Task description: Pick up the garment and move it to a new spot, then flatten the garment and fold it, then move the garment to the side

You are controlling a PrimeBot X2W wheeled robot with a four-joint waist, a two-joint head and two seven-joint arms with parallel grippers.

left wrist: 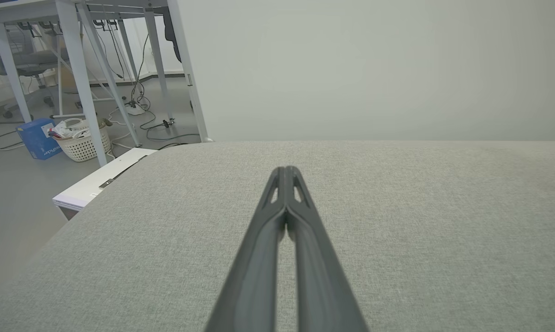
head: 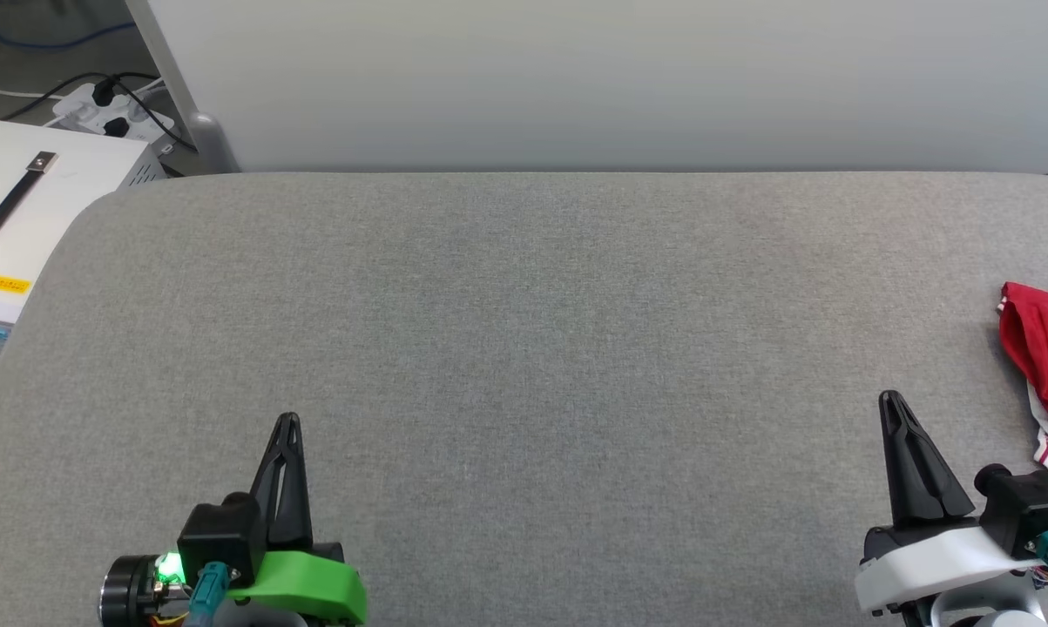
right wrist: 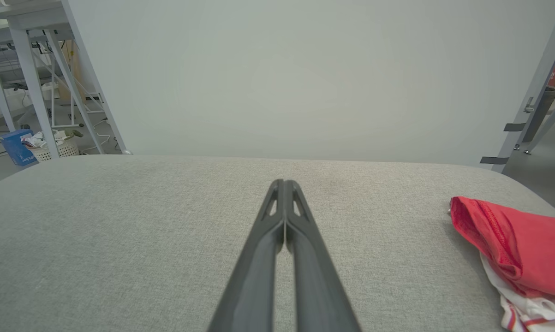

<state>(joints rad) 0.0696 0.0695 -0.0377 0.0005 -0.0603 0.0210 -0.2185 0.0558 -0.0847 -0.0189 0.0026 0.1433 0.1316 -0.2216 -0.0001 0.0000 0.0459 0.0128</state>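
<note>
The garment (head: 1046, 366), red with a white striped sleeve, lies bunched at the far right edge of the grey table (head: 524, 348); part of it is cut off by the frame. In the right wrist view the garment (right wrist: 517, 249) sits to the right of my fingers. My right gripper (head: 891, 401) is shut and empty, a short way left of the garment and apart from it. At the lower left my left gripper (head: 290, 420) is shut too, holding nothing, far from the garment. Each wrist view shows its own pair pressed together: left gripper (left wrist: 286, 169), right gripper (right wrist: 284, 182).
A pale wall panel (head: 576, 78) stands behind the table. Off the table's left edge sits a white box with a black handle (head: 18, 209), with a power strip and cables (head: 105, 109) on the floor. A white basket (left wrist: 81, 140) and table legs stand further left.
</note>
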